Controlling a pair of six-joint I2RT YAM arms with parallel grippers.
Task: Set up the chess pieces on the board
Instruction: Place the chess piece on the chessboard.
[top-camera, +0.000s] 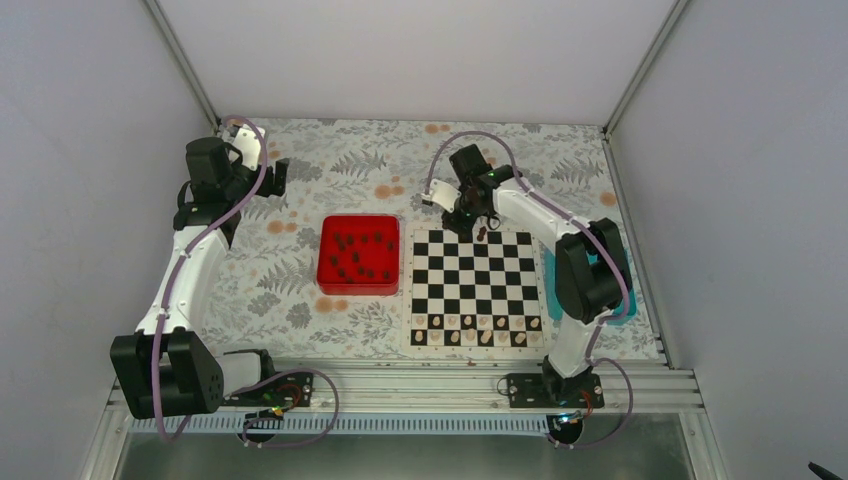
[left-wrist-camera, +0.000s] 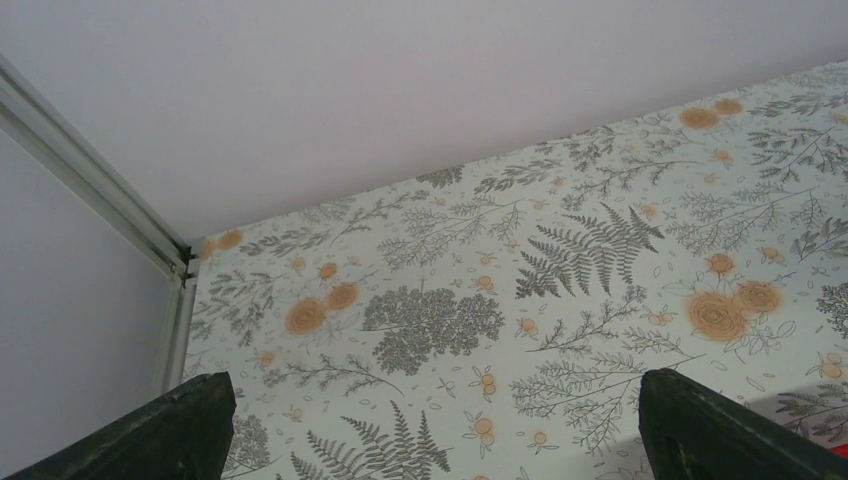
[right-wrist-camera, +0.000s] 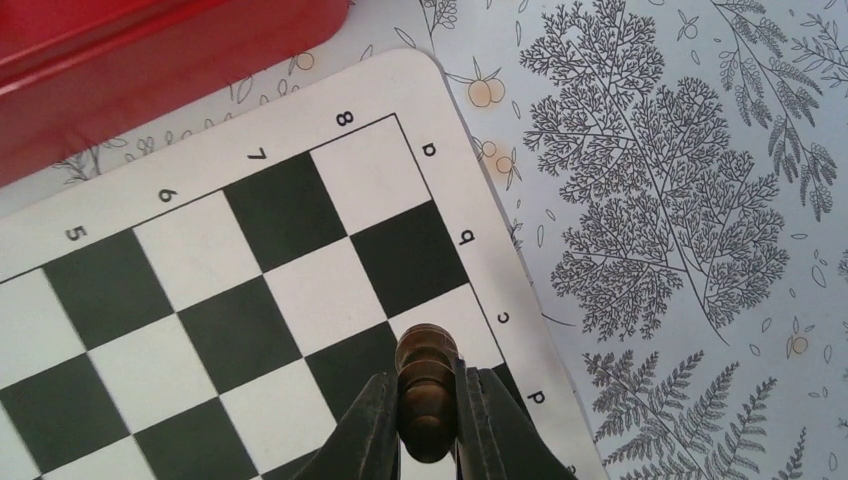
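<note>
My right gripper (right-wrist-camera: 430, 400) is shut on one dark brown chess piece (right-wrist-camera: 427, 358), held base-forward just above the board (right-wrist-camera: 440, 100), over the squares near the edge letters c and d. In the top view that gripper (top-camera: 481, 232) hovers at the board's (top-camera: 411, 300) far edge. Several more dark chess pieces (top-camera: 357, 255) lie in the red tray (top-camera: 325, 285) left of the board. My left gripper (top-camera: 275, 175) rests at the far left, off the board. In its wrist view it stands open (left-wrist-camera: 435, 385), with only the patterned cloth between the fingers (left-wrist-camera: 190, 425).
Pale tan pieces (top-camera: 480, 330) fill the board's two near rows. A teal tray (top-camera: 627, 308) lies at the right, mostly hidden by the right arm. The red tray's corner (right-wrist-camera: 150, 50) shows close to the board's corner. Walls enclose the table on three sides.
</note>
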